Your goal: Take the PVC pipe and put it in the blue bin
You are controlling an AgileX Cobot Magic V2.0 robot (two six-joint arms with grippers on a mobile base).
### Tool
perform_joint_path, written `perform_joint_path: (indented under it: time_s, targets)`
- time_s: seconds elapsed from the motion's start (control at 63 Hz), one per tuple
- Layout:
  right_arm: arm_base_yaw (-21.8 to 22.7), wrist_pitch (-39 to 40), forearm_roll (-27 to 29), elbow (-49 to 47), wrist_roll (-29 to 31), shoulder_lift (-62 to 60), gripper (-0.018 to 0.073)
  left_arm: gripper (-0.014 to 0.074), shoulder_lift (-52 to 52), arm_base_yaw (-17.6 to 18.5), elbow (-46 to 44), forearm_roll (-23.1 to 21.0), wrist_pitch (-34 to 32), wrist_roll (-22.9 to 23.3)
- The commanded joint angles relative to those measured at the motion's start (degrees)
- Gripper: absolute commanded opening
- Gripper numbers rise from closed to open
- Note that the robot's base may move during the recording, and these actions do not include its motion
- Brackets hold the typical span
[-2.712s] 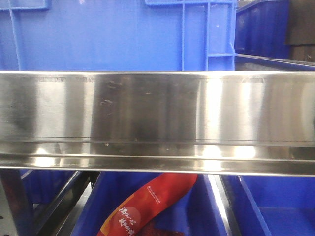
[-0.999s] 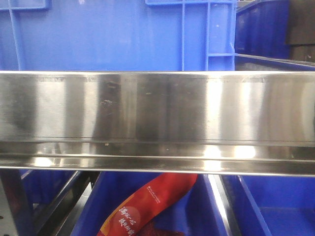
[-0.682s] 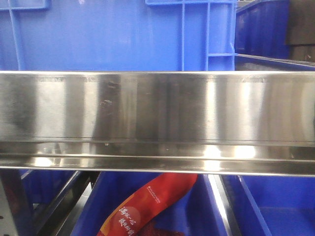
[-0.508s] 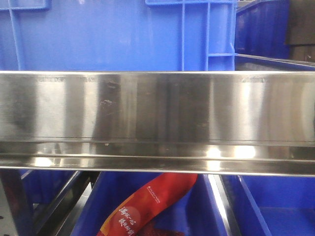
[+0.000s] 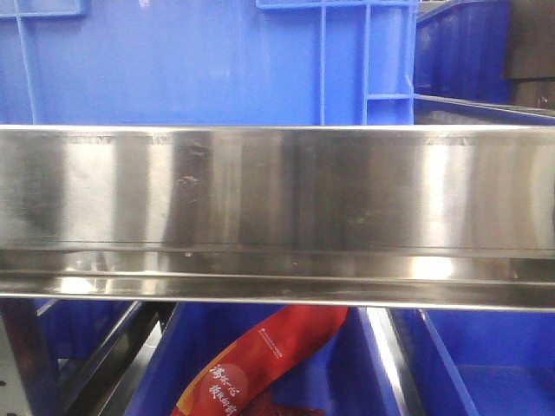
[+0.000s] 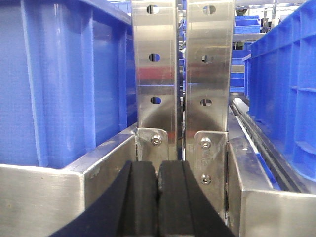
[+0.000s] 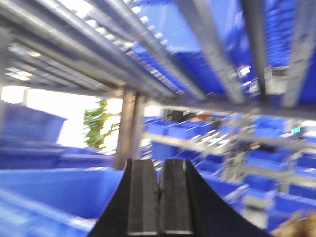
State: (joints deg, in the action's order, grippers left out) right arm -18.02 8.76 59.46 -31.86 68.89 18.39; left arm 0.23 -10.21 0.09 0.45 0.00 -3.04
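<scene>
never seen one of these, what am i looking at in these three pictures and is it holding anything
This is a two-armed robot on a wheeled base, parked at steel shelving full of blue bins. The front camera looks straight at a shiny shelf rail, with a blue bin above it and a red packet in a bin below. The other two cameras sit on the wrists, looking out past each gripper's black fingers. The left gripper faces two upright steel posts between bins. The right gripper points up under a shelf; that picture is blurred. Both pairs of fingers are pressed together with nothing visible between them. No white pipe shows in any view.
</scene>
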Motion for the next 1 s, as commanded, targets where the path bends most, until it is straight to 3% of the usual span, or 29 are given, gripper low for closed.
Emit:
perform_joint_path:
  time_s: [0.0,0.063,0.19,0.412,0.508,0.666,0.761,0.983]
  targets:
    - [0.2,6.2,-6.7,0.6,-3.2,-0.3,-0.0162,-0.0111,-0.2,0.2,-0.1,0.2,-1.1,0.3]
    - [0.2,9.6,-11.3,1.4,-7.3,-0.4,-0.0162,-0.0111,-0.2,0.2,-0.1,0.2,-1.1,0.3]
    - [0.3,12.3,-12.3,2.4,-14.1,-0.6,-0.0162,-0.0111,-0.2,0.2,-0.1,0.2,-1.1,0.3]
    - [4.4,11.0,-19.7,6.0,-17.4,-2.7,-0.0162,-0.0111,-0.2,0.2,-0.1,0.2,-1.1,0.3]
    - [6.8,9.1,-25.1,7.4,-24.1,-3.6,-0.0162,-0.0111,-0.2,0.2,-0.1,0.2,-1.1,0.3]
    - [10.7,2.1,-36.2,8.1,-43.5,-4.4,-0.0162,-0.0111,-0.2,0.2,-0.1,0.2,-1.1,0.3]
    - [13.8,-1.7,-42.2,8.1,-50.3,-4.8,-0.0162,-0.0111,-0.2,0.2,-0.1,0.2,-1.1,0.3]
    - [21.7,-7.2,-45.5,8.1,-50.9,-7.5,-0.0162,-0.0111,-0.2,0.2,-0.1,0.2,-1.1,0.3]
